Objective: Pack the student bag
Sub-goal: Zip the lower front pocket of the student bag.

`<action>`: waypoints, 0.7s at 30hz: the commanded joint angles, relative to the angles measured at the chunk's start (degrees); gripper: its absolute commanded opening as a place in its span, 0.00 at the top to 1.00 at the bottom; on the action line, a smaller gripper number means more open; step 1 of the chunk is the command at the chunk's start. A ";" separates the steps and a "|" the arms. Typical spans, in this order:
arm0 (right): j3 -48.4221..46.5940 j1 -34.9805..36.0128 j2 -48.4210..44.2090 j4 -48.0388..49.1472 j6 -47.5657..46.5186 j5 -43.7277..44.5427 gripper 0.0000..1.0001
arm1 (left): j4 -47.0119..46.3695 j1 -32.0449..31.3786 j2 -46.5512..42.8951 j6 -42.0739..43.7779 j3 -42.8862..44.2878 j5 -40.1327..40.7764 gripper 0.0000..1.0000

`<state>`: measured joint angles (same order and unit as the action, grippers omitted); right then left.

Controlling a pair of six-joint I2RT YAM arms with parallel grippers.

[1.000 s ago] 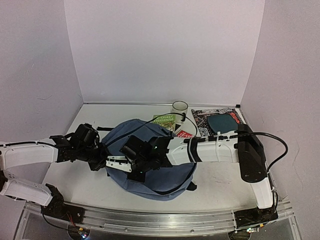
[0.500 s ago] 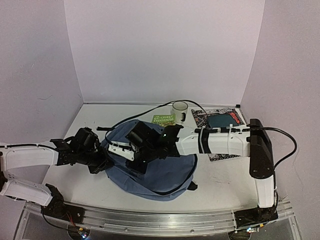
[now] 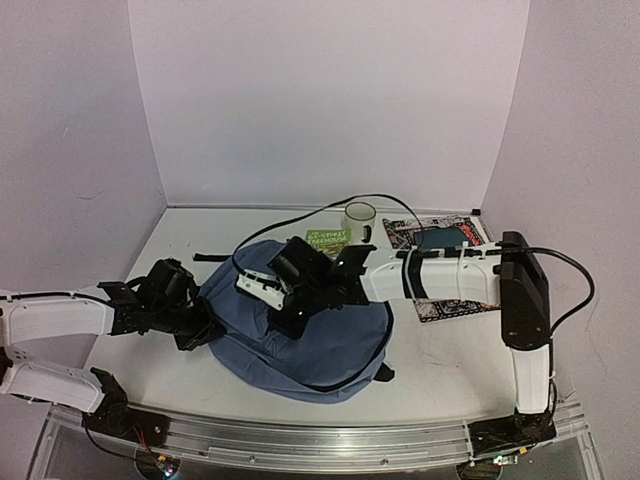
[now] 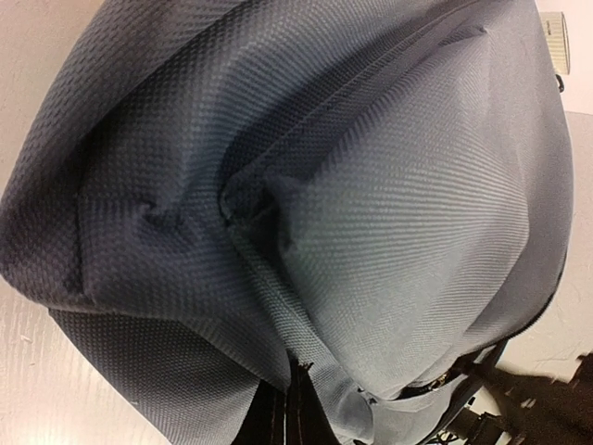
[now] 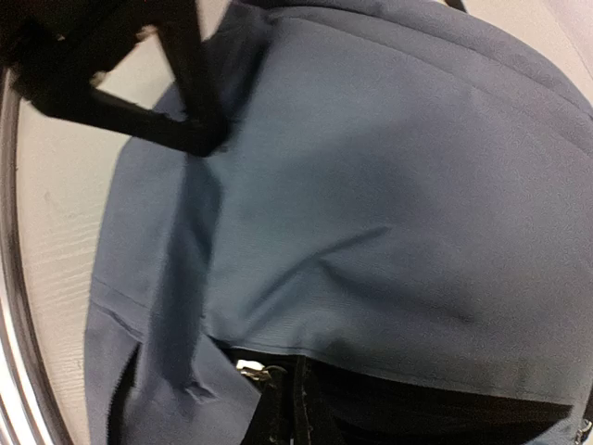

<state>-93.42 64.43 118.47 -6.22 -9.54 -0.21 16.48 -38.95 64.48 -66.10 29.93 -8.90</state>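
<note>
The student bag [image 3: 325,350], a big slate-blue backpack, lies on the table between my arms. Its fabric fills the left wrist view [image 4: 389,213] and the right wrist view [image 5: 389,185]. My left gripper [image 3: 207,332] is at the bag's left edge, with its black fingers [image 4: 298,413] shut on a fold of the fabric. My right gripper [image 3: 285,312] is over the bag's top. Its jaws are shut on the black zipper trim [image 5: 445,408], next to a metal zipper pull [image 5: 252,368]. The left gripper's black fingers also show at the top left of the right wrist view [image 5: 190,111].
A green book [image 3: 328,240] and a clear cup [image 3: 359,218] stand behind the bag. A black-and-white patterned mat with a teal item [image 3: 440,243] lies at the back right, partly under my right forearm. A black strap [image 3: 205,257] lies at the back left.
My right arm has swung toward the back of the table, carrying its gripper up over the bag's top. The bag's upper fabric has shifted left. My left gripper has stayed on the bag's left edge.
</note>
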 commanded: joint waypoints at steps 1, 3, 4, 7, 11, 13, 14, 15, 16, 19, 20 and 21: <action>1.68 -5.43 -6.22 1.58 4.54 8.51 1.00 | 4.56 -0.34 -2.68 -0.76 -2.13 1.66 1.00; 2.11 -7.74 -6.18 1.70 6.01 10.83 1.00 | 5.40 -0.34 -3.03 -1.18 -2.74 2.13 1.00; 2.24 -9.07 -5.99 1.74 6.76 11.68 1.00 | 5.71 -0.34 -3.19 -1.40 -3.02 2.25 1.00; 2.15 -12.85 -5.72 1.96 8.73 13.06 1.00 | 7.01 -0.34 -3.68 -2.15 -3.66 2.70 1.00; 1.75 -16.92 -5.79 3.05 9.10 13.56 1.00 | 9.73 -0.30 -5.08 -3.08 -3.98 4.27 1.00; 1.21 -18.92 -5.78 3.46 9.10 13.28 1.00 | 11.24 -0.28 -5.97 -3.71 -4.24 4.90 1.00; 0.82 -19.66 -5.73 3.49 9.10 13.55 1.00 | 11.99 -0.29 -6.35 -3.96 -4.34 5.13 1.00; 0.40 -20.58 -5.63 3.50 9.23 13.88 1.00 | 13.00 -0.31 -6.83 -4.34 -4.45 5.42 1.00; -0.03 -21.49 -5.48 3.50 9.79 13.89 1.00 | 13.88 -0.27 -7.42 -4.70 -4.55 5.81 1.00; -1.24 -24.38 -4.36 3.51 12.41 13.18 1.00 | 16.20 -0.25 -9.35 -6.11 -4.98 7.06 1.00; -1.69 -25.25 -3.81 3.50 13.15 12.77 1.00 | 16.94 -0.25 -10.04 -6.70 -5.15 7.48 1.00; -2.08 -25.86 -3.34 3.49 14.04 12.18 1.00 | 17.63 -0.25 -10.71 -7.30 -5.36 7.88 1.00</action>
<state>-91.54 45.36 115.52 -3.16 1.03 4.16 19.84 -39.42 56.16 -70.74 27.02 -5.72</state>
